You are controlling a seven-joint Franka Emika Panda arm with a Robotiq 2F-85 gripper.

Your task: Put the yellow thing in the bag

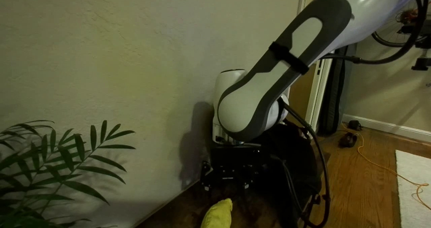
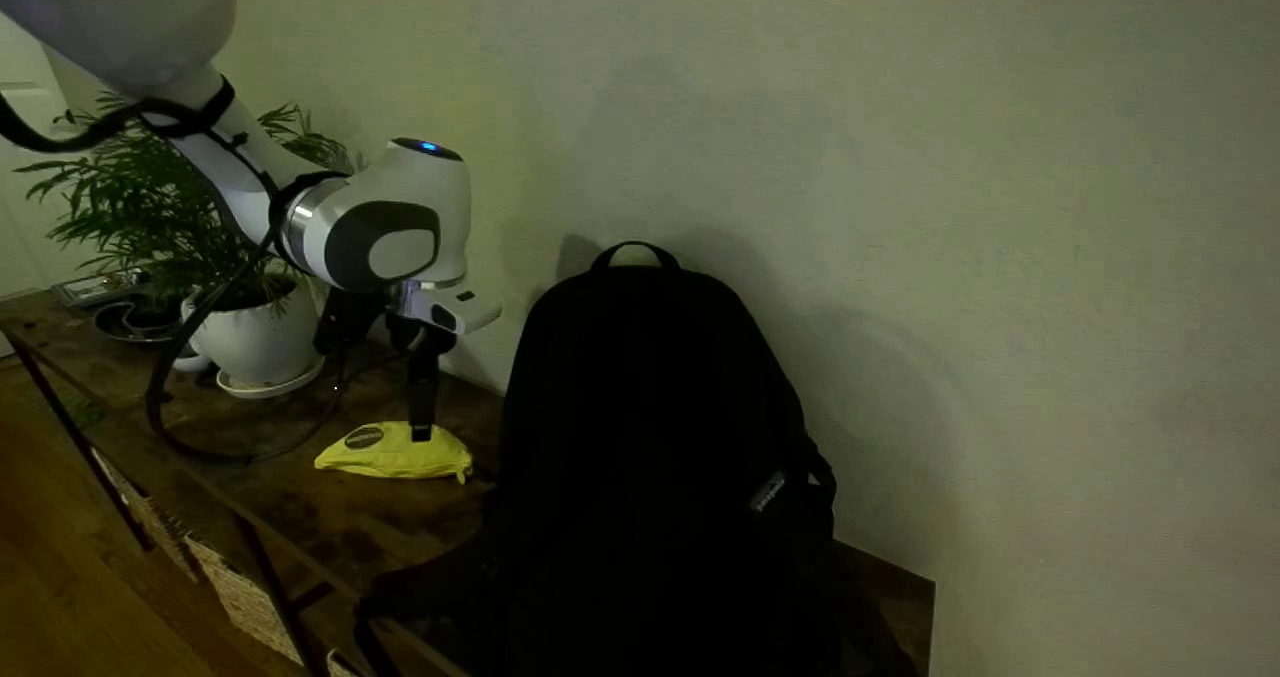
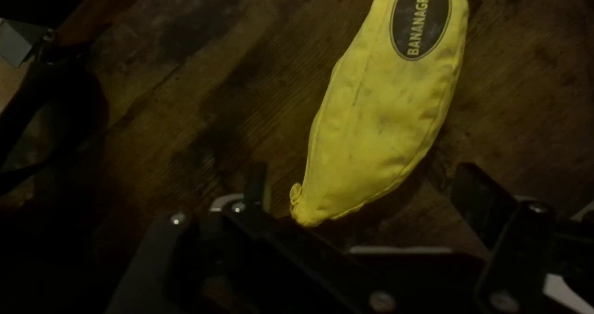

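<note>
We see the yellow pouch (image 3: 380, 119) lying on the stained wooden worktop (image 2: 400, 517), between the white plant pot (image 2: 260, 347) and the black backpack (image 2: 650, 437), apart from both. The wrist view shows the pouch's dark oval label (image 3: 420, 19), on which we read BANANAGRAM before the edge cuts the word off.

The pincer (image 1: 226, 187) points down at the worktop with its jaws spread wide apart. In the wrist view the pouch's narrow end, with its small yellow loop (image 3: 295, 193), shows between the two fingers (image 3: 482, 202); in an exterior view a finger (image 2: 423, 397) crosses in front of the pouch, and we cannot tell whether it touches.

The backpack stands upright before the pale wall (image 2: 1050, 257), its carry handle (image 2: 635, 245) at the top, its fabric too dark for us to make out its opening. A leafy green plant (image 2: 110, 207) shows in both exterior views, and beyond the worktop an orange cord (image 1: 387, 169) runs across the wooden floor (image 1: 357, 181) to a white rug (image 1: 414, 201).
</note>
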